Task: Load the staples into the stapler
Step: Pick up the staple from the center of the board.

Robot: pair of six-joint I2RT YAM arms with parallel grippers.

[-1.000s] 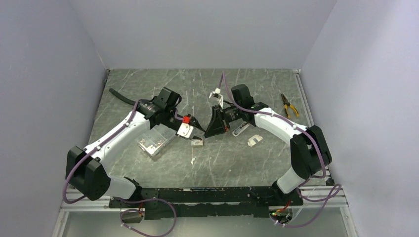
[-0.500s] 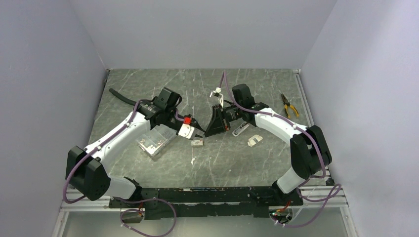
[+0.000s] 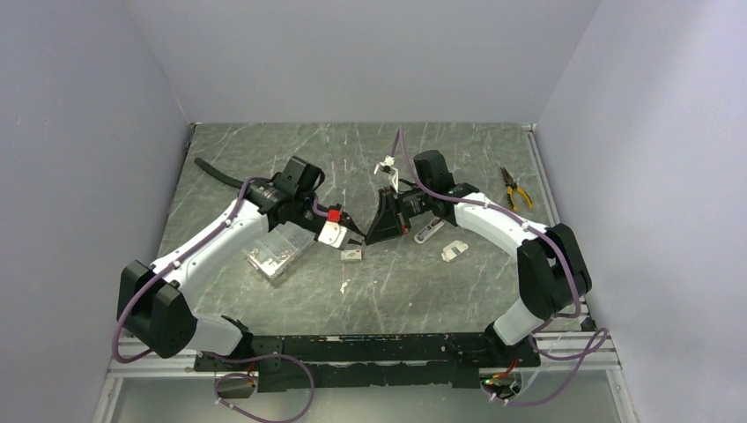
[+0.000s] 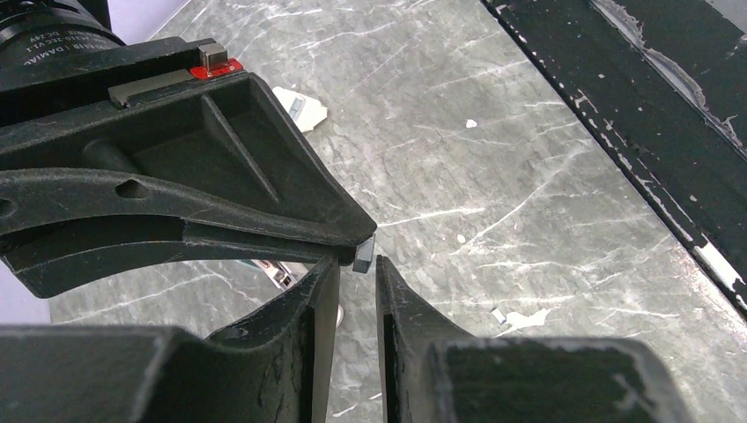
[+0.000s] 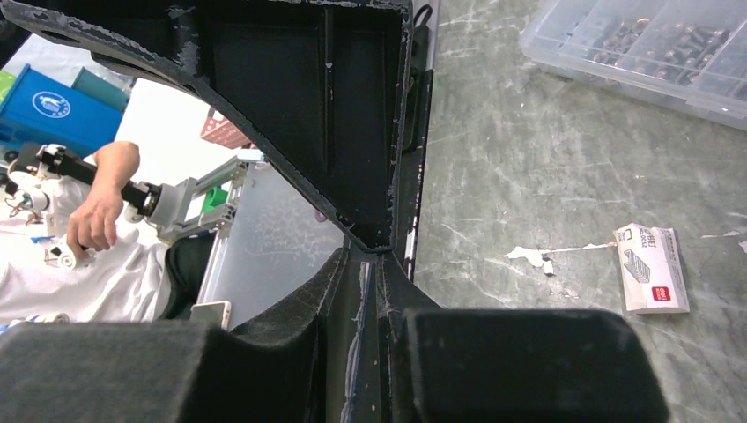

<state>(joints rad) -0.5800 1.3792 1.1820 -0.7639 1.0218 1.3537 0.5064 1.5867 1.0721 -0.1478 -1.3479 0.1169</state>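
I log right gripper (image 5: 370,264) nearly shut on small grey piece. At right gripper's tips: left gripper (image 4: 357,266), jaws nearly together; cannot tell if they pinch grey piece (image 4: 363,256) there. Below both grippers' tips, apart: staple box (image 3: 351,255).

The top camera looked down from the near edge over the whole table (image 3: 396,291). The left wrist camera, close behind the left gripper (image 4: 357,264), faced the right gripper just ahead of its tips. The right gripper (image 5: 368,264) filled its own nearer view. All shared the grippers.
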